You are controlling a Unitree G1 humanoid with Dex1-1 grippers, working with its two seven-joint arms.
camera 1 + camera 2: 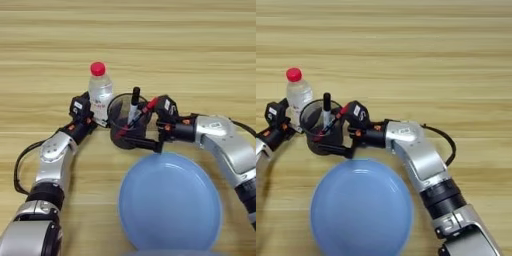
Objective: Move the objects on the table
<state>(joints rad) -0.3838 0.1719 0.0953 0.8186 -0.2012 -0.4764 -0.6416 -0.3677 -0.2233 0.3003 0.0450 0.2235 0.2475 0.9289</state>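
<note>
Holding steady matters here: your right gripper (150, 135) has its two black fingers clamped across the wall of the dark translucent cup (127, 131), one finger along the cup's near side by the large round light-blue plate (170, 202). Lift straight and slow, since the black-capped marker pen (134, 104) and the red-capped marker pen (142, 113) lean loose inside that cup and would tip out. Your left gripper (95, 116) sits at the base of the small clear plastic bottle (100, 89) with the red cap and white label, touching the cup's far-left side; I cannot tell whether its fingers are closed. Thin smooth plastic, so squeeze gently. Everything rests on the light wooden table (200, 60), just beyond the plate.
</note>
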